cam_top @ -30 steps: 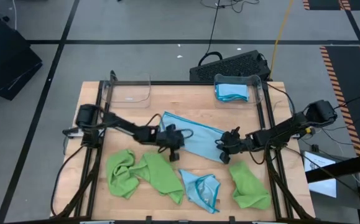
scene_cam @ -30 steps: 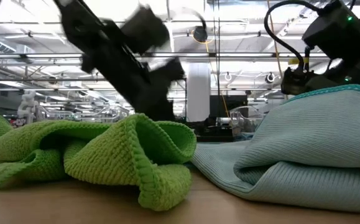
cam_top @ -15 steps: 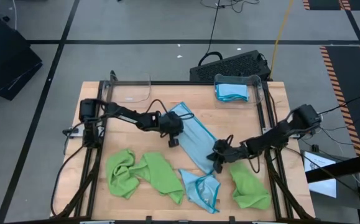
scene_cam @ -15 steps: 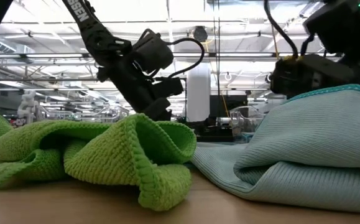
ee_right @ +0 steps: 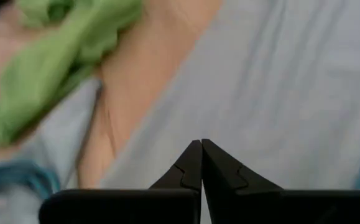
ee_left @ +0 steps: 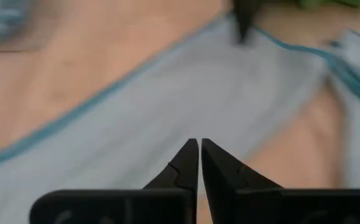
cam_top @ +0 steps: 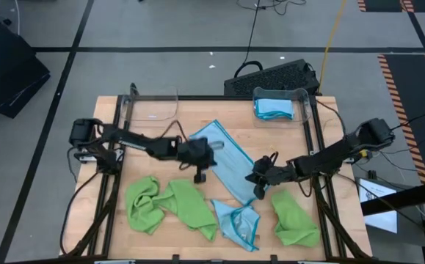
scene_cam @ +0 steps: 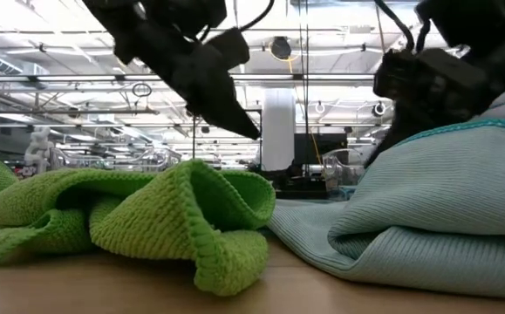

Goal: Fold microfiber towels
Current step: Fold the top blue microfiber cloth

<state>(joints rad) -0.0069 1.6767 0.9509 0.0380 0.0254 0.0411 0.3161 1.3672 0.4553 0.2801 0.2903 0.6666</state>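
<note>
both grippers hover over the same light blue towel (cam_top: 223, 158), which lies spread near the table's centre as a long strip running from about 11 o'clock down to 5 o'clock. the left gripper (cam_top: 200, 174) sits just off the strip's 9 o'clock edge, the right gripper (cam_top: 255, 185) at its 4 o'clock end, so the arms bracket the cloth from opposite sides; my reading is that they are placed to smooth or set a fold in it. both sets of fingers are pressed together with nothing between them: in the left wrist view the left gripper's tips (ee_left: 199, 149) meet above bare blue cloth, and in the right wrist view the right gripper's tips (ee_right: 201, 149) do the same. neither is grasping the towel.

the blue towel looks flat and fairly smooth, with darker teal edging showing along its long side. it is not yet a neat rectangle, so the fold seems only partly made.

other towels wait along the table's 6 o'clock edge: crumpled lime green towels (cam_top: 169, 205) at 7 o'clock, a bunched second blue towel (cam_top: 238, 224) at 6 o'clock, and another green towel (cam_top: 294, 218) at 5 o'clock. a clear bin (cam_top: 306, 103) at 1 o'clock holds a folded blue towel (cam_top: 272, 107), and an empty-looking bin (cam_top: 153, 108) stands at 11 o'clock.
</note>
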